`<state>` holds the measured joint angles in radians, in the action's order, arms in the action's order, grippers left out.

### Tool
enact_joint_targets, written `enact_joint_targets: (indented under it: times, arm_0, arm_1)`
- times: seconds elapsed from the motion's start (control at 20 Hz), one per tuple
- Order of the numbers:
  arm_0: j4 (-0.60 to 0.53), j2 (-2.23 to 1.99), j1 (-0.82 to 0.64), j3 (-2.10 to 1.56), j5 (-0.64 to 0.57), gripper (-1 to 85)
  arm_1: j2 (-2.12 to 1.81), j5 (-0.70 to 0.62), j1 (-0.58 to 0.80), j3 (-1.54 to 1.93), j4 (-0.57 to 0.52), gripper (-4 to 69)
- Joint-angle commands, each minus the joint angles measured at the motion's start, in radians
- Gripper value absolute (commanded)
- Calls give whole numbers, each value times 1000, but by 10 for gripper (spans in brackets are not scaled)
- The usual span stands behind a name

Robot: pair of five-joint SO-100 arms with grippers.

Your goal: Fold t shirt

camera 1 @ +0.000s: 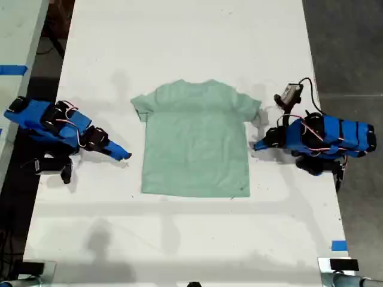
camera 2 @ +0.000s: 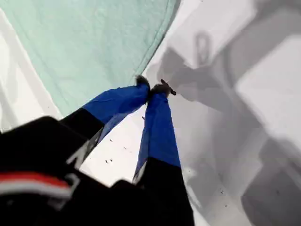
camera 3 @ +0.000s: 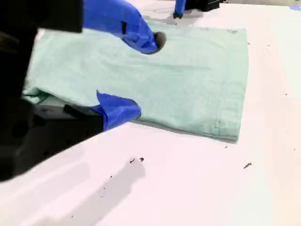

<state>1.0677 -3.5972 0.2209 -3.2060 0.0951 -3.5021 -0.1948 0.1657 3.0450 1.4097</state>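
matt cloth t shirt (camera 1: 196,140); smooth white table (camera 1: 179,239)

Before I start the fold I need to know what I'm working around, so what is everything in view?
pale mint-green short-sleeved cloth t shirt: one, mint green, lying flat and unfolded mid-table, neck toward the exterior view's top
long white table: one, white, under the shirt and both arms
pieces of blue tape: two, blue, one near the table's lower corner at the exterior view's right, one on the neighbouring surface at that view's left edge
my first gripper: one, blue, shut and empty, beside the shirt's edge at the exterior view's right
my second gripper: one, blue, open and empty, on the shirt's other side at the exterior view's left
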Motion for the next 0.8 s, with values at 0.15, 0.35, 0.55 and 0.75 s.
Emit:
enact_joint_targets:
  times: [0.15, 0.35, 0.55, 0.75]
  arm_0:
    - [0, -6, 11, -5, -6, 188]
    - [0, -6, 11, -5, -6, 188]
    - [0, -6, 11, -5, -6, 188]
    - [0, -6, 11, -5, -6, 188]
  arm_1:
    - [-6, -2, -11, 38, -20, 21]
    - [-6, -100, 117, -109, 29, 18]
    - [81, -367, 477, -195, 5, 24]
    - [347, -471, 664, -264, -189, 85]
